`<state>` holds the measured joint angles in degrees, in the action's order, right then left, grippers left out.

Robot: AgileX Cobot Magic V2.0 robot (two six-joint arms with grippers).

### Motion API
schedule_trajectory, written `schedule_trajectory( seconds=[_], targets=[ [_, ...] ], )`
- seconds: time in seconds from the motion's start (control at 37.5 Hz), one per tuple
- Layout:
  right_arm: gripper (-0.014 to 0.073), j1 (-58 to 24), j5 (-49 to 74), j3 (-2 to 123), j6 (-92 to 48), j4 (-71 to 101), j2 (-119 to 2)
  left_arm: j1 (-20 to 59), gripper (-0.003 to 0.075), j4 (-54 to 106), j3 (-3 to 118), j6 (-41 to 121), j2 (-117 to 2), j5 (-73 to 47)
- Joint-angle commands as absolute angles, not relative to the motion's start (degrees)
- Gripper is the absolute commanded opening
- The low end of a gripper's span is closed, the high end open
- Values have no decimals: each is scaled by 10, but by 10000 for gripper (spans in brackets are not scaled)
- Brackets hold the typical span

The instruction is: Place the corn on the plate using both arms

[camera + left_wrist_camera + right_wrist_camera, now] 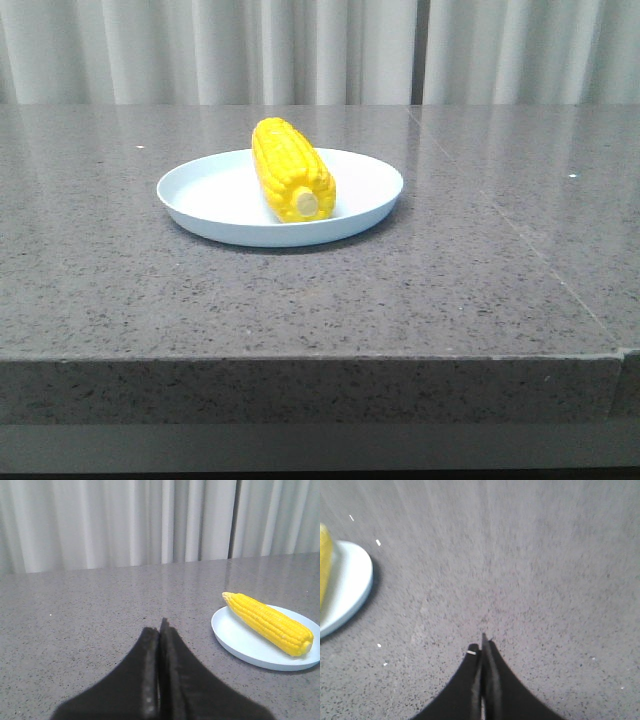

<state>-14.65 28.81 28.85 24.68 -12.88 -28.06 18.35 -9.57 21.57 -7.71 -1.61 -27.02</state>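
On grey table, corn lies across plate.

Black tapered fingers, matte.

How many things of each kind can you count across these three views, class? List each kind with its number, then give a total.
Corn: 1
Plate: 1
Tools, both shut and holding nothing: 2, the left tool and the right tool
Table: 1
Total: 5
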Motion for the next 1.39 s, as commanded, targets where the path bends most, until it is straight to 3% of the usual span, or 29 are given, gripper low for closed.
schedule_trajectory(
  seconds=[0.0,0.27,1.36],
  targets=[
    [-67,-144,215,262,245,-146,-209,183,-20,-98,230,-81,-23,-224],
    [-67,-144,182,212,245,-147,-81,183,-20,-98,230,-81,-23,-224],
    [-67,-144,183,212,245,-147,-79,180,-20,-98,213,-80,-22,-206]
  ],
)
